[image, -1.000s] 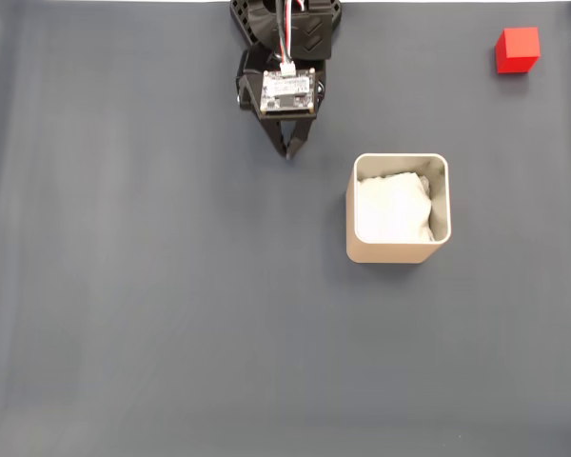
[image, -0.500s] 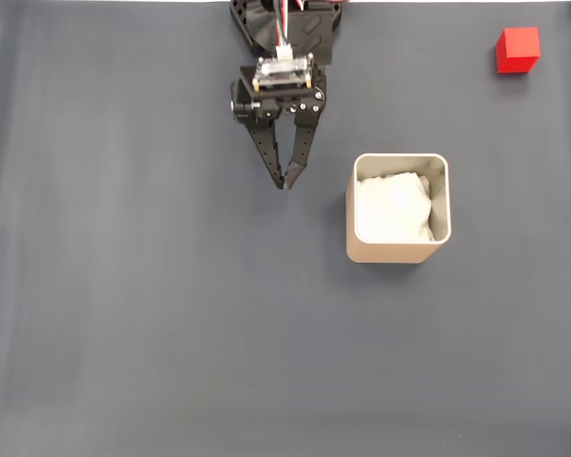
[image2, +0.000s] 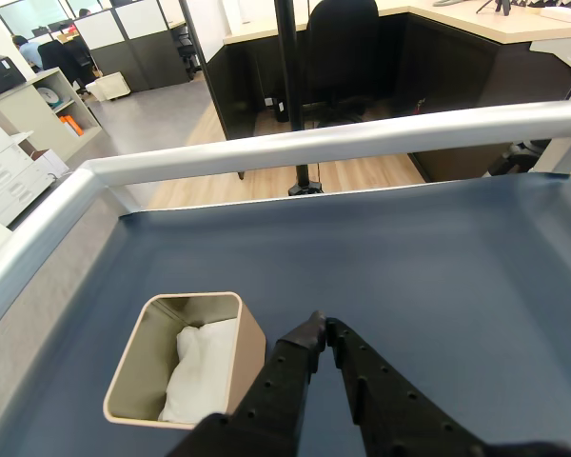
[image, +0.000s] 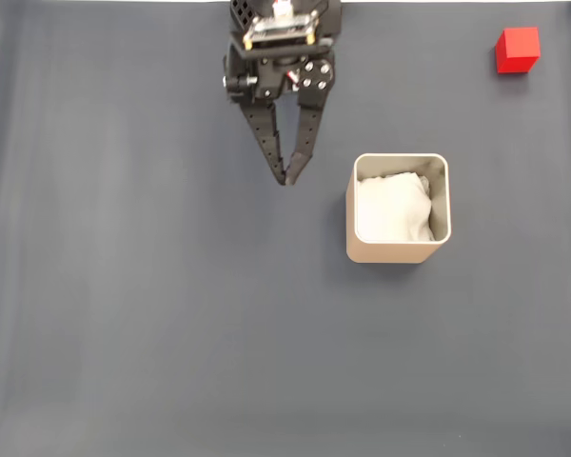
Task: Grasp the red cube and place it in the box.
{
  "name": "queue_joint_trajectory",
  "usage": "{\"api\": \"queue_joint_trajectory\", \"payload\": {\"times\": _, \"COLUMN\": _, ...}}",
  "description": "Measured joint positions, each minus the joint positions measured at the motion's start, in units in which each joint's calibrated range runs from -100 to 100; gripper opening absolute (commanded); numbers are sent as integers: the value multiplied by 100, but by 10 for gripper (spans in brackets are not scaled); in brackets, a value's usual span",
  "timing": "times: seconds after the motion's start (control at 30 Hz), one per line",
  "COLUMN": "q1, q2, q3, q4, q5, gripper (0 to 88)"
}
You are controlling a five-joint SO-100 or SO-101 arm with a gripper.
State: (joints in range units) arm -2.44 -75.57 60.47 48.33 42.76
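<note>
Approach step, nothing grasped. Gripper (image: 287, 179) jaws pinched together, empty, just left of the box (image: 398, 252) (fixed view). Red cube (image: 518, 49) sits far right corner. Next: swing right, open.

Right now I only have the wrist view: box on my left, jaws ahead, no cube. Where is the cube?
Observer: In the fixed view the red cube sits on the dark mat near the top right corner, apart from the box.
Operator: Which side of the gripper is that?
Observer: In the fixed view, the gripper points down just left of the box; the cube lies far right of it, beyond the box.
Operator: Is anything in the way?
Observer: Bare mat lies between the arm's base and the cube; the box sits lower in the picture.
</note>
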Motion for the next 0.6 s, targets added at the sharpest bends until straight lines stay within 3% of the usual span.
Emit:
{"api": "queue_joint_trajectory", "payload": {"times": 0.23, "q1": -985, "q2": 660, "q3": -1448, "q4": 1048, "q5": 10, "gripper": 2}}
{"api": "queue_joint_trajectory", "payload": {"times": 0.6, "q1": -2758, "q2": 660, "q3": -2168, "q4": 2112, "q5": 171, "gripper": 2}}
